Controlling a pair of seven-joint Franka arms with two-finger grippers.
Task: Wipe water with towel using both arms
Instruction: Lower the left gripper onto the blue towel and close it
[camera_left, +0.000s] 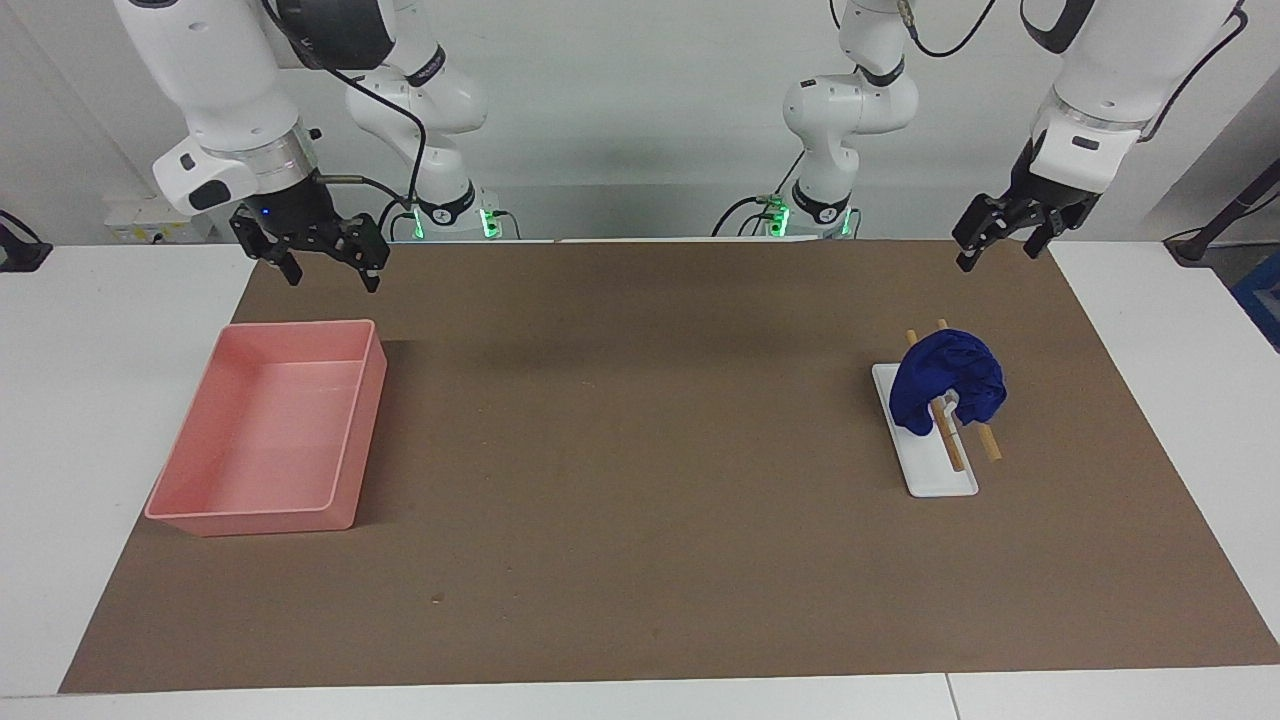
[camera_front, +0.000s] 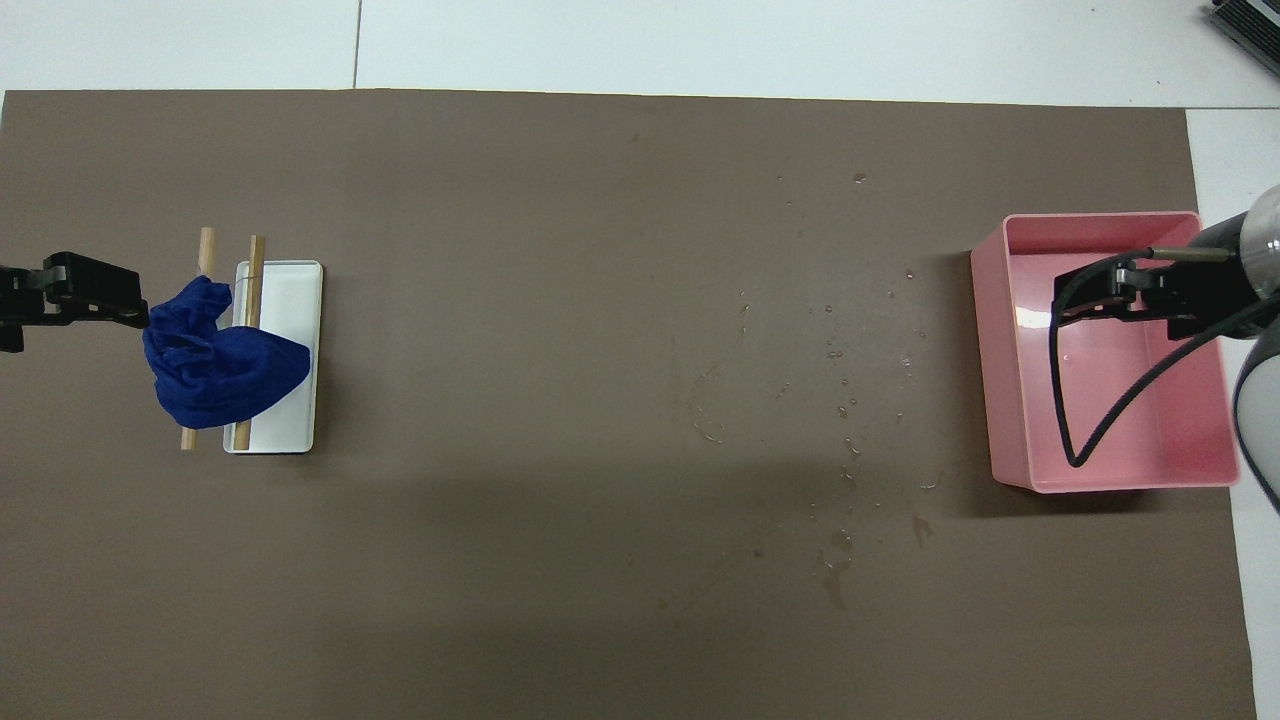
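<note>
Towel (camera_left: 945, 380): draped over two wooden rods (camera_left: 948, 440) on white stand (camera_left: 940, 480), below left gripper (camera_left: 1000, 240), untouched.
Left gripper: jaws spread wide, empty.
Right gripper (camera_left: 325, 265): held above pink tray (camera_left: 200, 500) rim, jaws wide, empty.

Towel (camera_left: 945, 380) on rack (camera_left: 925, 440) (tray (camera_left: 270, 430) well apart).

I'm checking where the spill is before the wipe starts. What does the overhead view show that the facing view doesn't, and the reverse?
Overhead only: water droplets scattered on the brown mat, beside the pink tray.
Facing only: both arms' upper joints and bases, and that the left tool and right tool hang open above the mat.
Both: the blue towel draped over a wooden rack on a white base.
</note>
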